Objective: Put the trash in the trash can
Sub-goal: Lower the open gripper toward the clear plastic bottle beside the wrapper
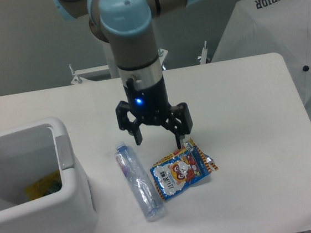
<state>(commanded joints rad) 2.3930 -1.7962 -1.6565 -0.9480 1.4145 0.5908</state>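
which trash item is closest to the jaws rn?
The blue snack packet: both jaw tips are high above it. The clear bottle lies further left.

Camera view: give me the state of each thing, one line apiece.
Gripper: open, fingers spread above the table, holding nothing.
Water bottle: lying on its side on the table, not in the bin.
Snack packet: lying flat, face up, the fingers well above it.
Trash can: upright, open, something yellow inside.

Robotics lab, white table (249,157), grey backdrop wall (20,47), white photo umbrella (285,30) marked SUPERIOR
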